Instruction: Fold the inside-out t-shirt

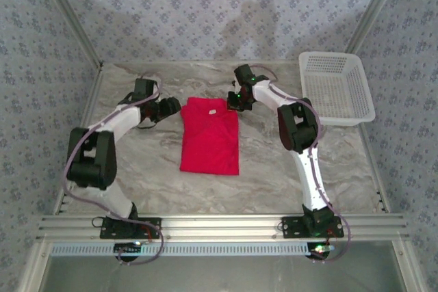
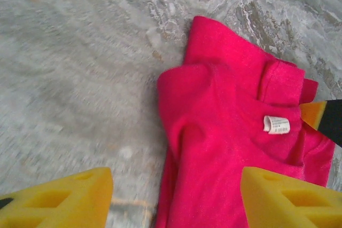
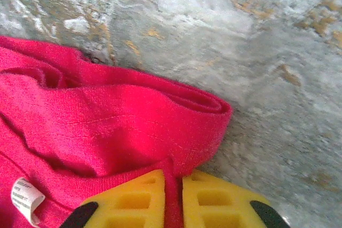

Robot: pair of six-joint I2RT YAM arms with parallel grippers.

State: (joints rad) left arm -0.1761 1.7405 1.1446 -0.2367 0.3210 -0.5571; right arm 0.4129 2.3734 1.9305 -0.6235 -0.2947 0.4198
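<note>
The inside-out t-shirt is bright red and lies in the middle of the table as a narrow upright rectangle, its sides folded in. Its small white tag shows near the collar end at the far edge. My right gripper is at the shirt's far right corner, shut on a pinch of red fabric by the collar seam. My left gripper is open at the far left corner; one yellow finger is over bare table and the other over the cloth, with nothing held.
A white plastic basket stands at the right rear of the marbled table. Patterned walls close in the back and sides. An aluminium rail runs along the near edge by the arm bases.
</note>
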